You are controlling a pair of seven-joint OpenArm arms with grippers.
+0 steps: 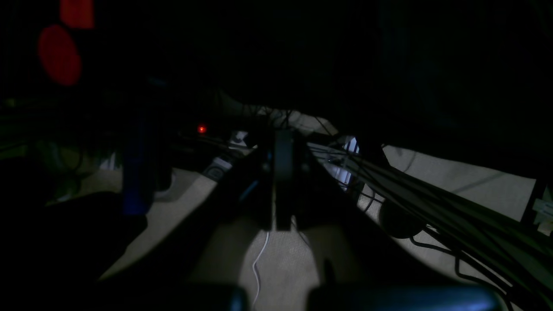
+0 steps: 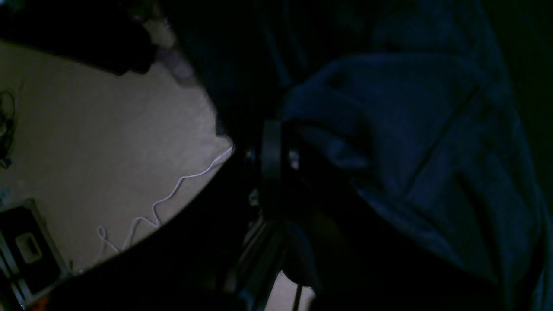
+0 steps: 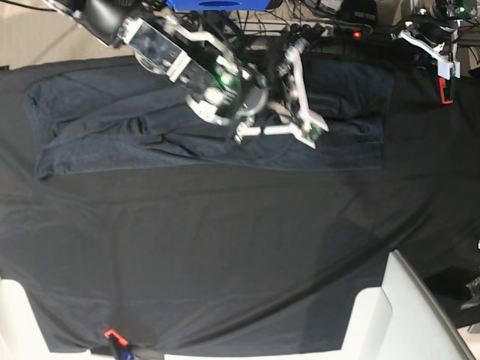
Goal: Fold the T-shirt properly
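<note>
The dark slate-grey T-shirt (image 3: 112,120) lies spread along the far side of the table, reaching from the left to past the middle. My right gripper (image 3: 301,124) hangs over the shirt's middle. In the right wrist view its fingers (image 2: 271,142) are pressed together, and a bluish ridge of the T-shirt (image 2: 389,129) bunches up against their tips. My left gripper (image 3: 439,45) sits at the far right corner, off the shirt. In the left wrist view the left gripper (image 1: 283,151) is shut and holds nothing, with floor and cables beyond it.
A black cloth (image 3: 225,262) covers the table. White panels stand at the near right (image 3: 405,315) and near left (image 3: 15,315) corners. A power strip (image 3: 352,34) with a red light and cables lies behind the far edge. A red clip (image 3: 112,334) sits on the near edge.
</note>
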